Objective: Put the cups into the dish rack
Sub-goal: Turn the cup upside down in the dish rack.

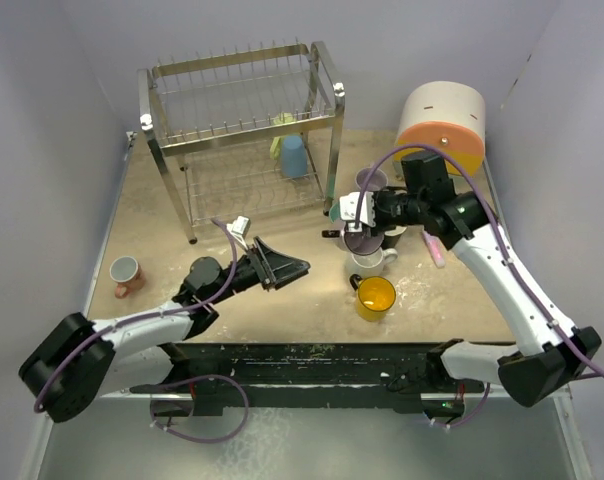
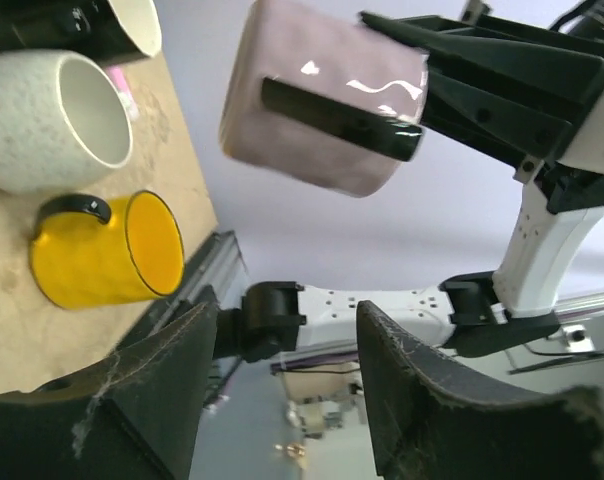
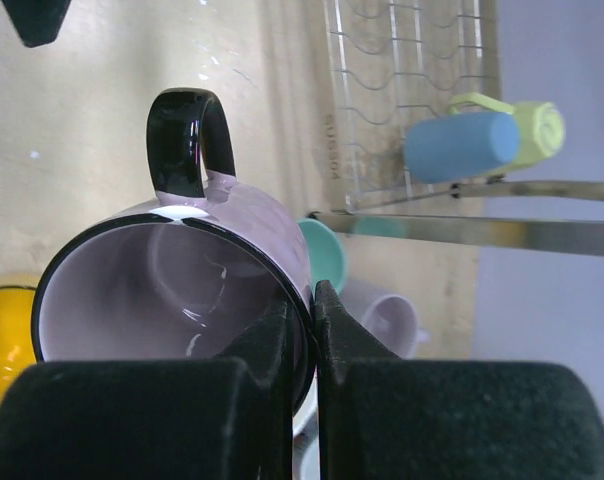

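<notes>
Since the lilac mug (image 3: 172,285) hangs clear of the table (image 1: 232,300), it's the cup in play. The right gripper (image 3: 309,310) has it: jaws pinched tight on the wall at the rim, one finger inside, one outside, part-way round from the black handle (image 3: 187,140).

Handling, my read: glazed ceramic, so stiff, glossy and prob. slippery. Not heavy, but it will chip if it knocks chrome or another cup. With a wall-only pinch the weight hangs to one side, so it may pivot in the jaws if jolted. Best holds are the rim wall, as now, or the handle loop.

Orientation: mouth approx. up, base toward the table, so the long axis is near vertical w/ a slight tilt. The handle sticks out to the robot's left, toward the other arm.

Around it: white mug (image 1: 370,262) just below, yellow mug (image 1: 375,297) nearer the bases, teal cup (image 3: 327,255) and a pale mug (image 1: 370,180) on the far side. A lone cup (image 1: 127,272) sits well apart at far left.

The dish rack (image 1: 242,120) stands beyond and left of the held mug. Its lower tier holds a blue cup (image 1: 294,157) and a yellow-green cup (image 1: 280,135). The top tier looks bare.

The left gripper (image 1: 282,266) is held up near table centre, fingers spread, nothing between them, pointing toward the held mug.
</notes>
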`<state>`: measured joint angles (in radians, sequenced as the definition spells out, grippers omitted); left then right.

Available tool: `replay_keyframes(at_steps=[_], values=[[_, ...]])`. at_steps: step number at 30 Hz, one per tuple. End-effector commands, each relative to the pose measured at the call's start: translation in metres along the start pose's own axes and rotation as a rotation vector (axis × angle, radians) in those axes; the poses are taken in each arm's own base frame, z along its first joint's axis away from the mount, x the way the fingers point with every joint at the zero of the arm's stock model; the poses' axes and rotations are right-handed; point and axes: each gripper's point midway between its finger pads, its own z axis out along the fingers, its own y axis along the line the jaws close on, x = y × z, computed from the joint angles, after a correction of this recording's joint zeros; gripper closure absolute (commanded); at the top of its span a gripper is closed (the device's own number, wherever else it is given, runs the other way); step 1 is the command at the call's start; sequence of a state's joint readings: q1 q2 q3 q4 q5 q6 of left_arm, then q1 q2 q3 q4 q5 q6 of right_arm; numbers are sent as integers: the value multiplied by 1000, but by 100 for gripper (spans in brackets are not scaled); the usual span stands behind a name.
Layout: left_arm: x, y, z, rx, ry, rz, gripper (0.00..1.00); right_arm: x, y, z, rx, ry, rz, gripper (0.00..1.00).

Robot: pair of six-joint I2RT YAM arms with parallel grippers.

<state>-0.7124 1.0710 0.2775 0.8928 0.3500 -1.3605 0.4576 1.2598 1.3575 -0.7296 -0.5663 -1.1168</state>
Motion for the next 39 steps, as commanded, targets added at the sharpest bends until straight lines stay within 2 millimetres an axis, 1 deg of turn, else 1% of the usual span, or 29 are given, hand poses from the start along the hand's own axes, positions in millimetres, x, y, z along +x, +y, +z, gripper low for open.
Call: replay_keyframes(at_steps=[1,3,6,8,11,13,14,16,18,20,23,25,28,29,30,31,35,39], values=[[-2,-68,7,248,64,-150,35,-23,-41,-33,139,20,-209,100],[-1,-68,10,252,77,-171,30,-22,-41,-38,124,54,-255,100],[-2,-70,12,267,82,-185,25,-21,-43,-51,108,104,-278,100],[-3,-72,13,275,80,-191,22,-27,-48,-62,118,125,-316,100],[-4,-72,12,280,69,-198,19,-34,-56,-73,151,158,-381,100],[-5,-73,11,290,63,-195,17,-37,-59,-75,182,183,-457,100],[-6,-74,10,296,60,-193,16,-40,-60,-75,207,189,-492,100],[-7,-75,10,309,51,-186,15,-49,-56,-72,240,198,-611,100],[-8,-76,10,325,44,-176,15,-59,-47,-68,281,194,-740,100],[-6,-76,9,342,48,-166,15,-71,-39,-68,336,161,-866,100],[-1,-68,8,340,65,-160,15,-84,-29,-68,400,127,-1004,100],[5,-60,8,323,91,-136,15,-87,-23,-66,406,120,-1064,100],[14,-47,9,276,132,-104,16,-95,-17,-63,450,94,-1126,100],[16,-45,9,267,137,-98,16,-98,-15,-63,478,83,-1149,100],[16,-45,8,267,135,-93,16,-97,-10,-59,484,73,-1166,100],[16,-46,7,272,132,-89,17,-98,-5,-56,489,64,-1183,100],[14,-59,5,314,131,-52,18,-110,3,-52,543,9,-1223,100],[12,-66,5,328,123,5,20,-129,5,-54,596,-57,-1221,100]])
